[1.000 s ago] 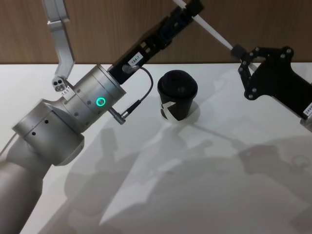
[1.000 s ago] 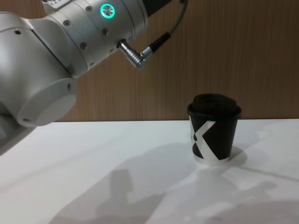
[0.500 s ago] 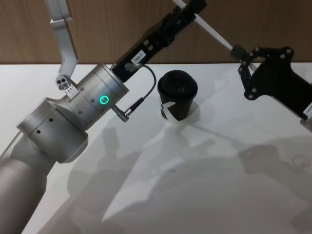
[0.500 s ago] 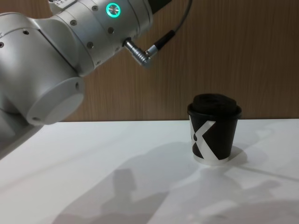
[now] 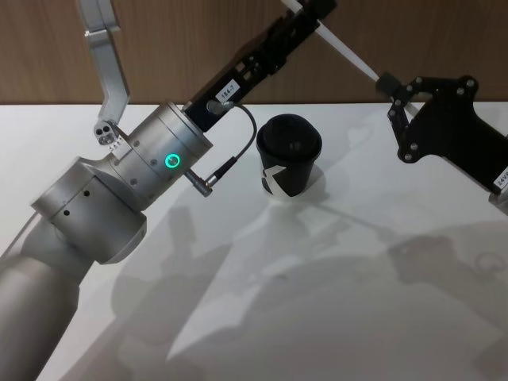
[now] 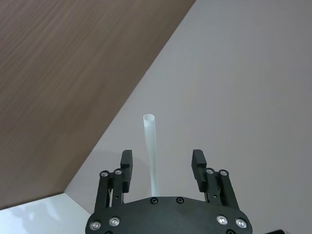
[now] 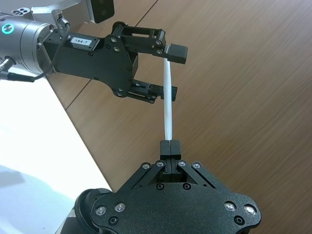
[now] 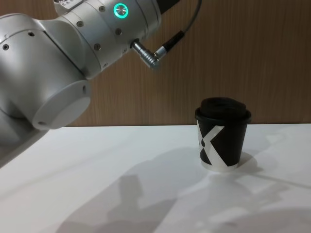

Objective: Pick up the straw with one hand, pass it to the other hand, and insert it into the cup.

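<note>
We see the straw (image 7: 168, 107) held in the air, clear of the table (image 5: 357, 302), above and to the far right of the cup (image 5: 289, 163). The right gripper (image 7: 170, 145) has its fingers pinched together on one end of the straw. From there the tube runs up and leftward into the left gripper (image 6: 162, 156).

The left gripper's fingers stand wide apart with the straw passing between them, so this claw is open and grips nothing. In the right wrist view the straw's free end seems to reach one left pad (image 7: 175, 51), though we cannot be sure they touch. The left arm reaches in from the near left, and its gripper is high against the wooden wall (image 8: 252, 48).

The cup stands upright on the white table toward the far side, near the wall. Its domed lid is on and its white mark faces the robot. It is apart from both grippers.
</note>
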